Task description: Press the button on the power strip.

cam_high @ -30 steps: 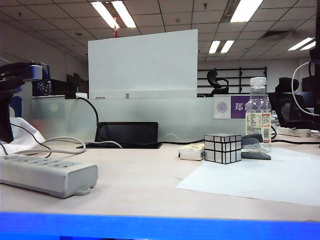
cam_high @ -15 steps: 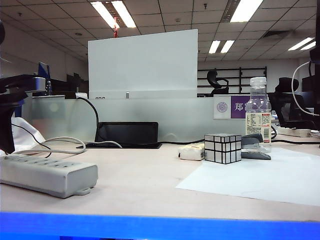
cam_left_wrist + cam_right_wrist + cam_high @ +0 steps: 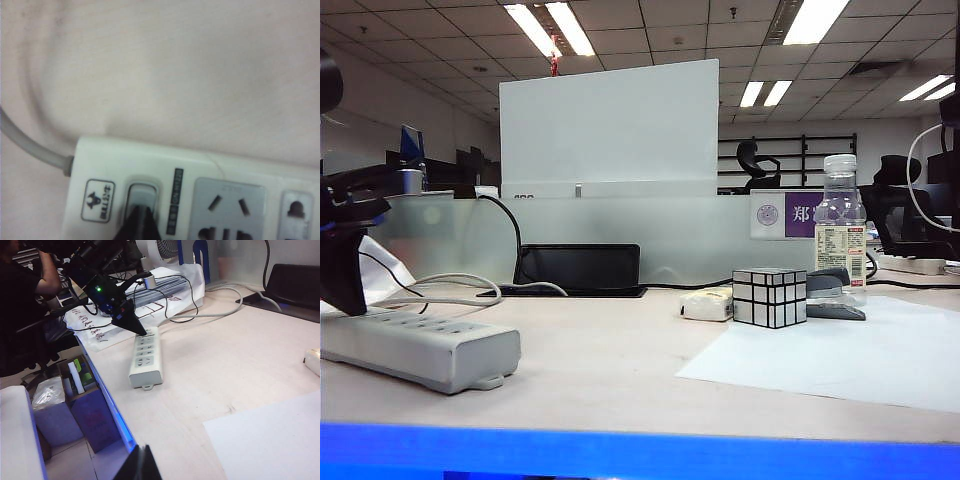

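Power strip [image 3: 418,345] lies on the near left of the table [image 3: 620,360], its grey cable [image 3: 440,290] curling away behind. The left gripper [image 3: 136,226] (fingers pinched together to a point) has its tip at the button [image 3: 141,200] on the cable end. The right gripper [image 3: 139,465] hangs closed, well apart from it, over the table

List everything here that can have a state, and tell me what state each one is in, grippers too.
power strip: flat on the table, sockets empty, nothing plugged in.
button: left gripper tips at it; pressed or not, cannot tell.
left gripper: shut, over the strip's cable end.
right gripper: shut, empty, hanging away from the strip.
water bottle: upright, capped.
cube: sitting on the table.
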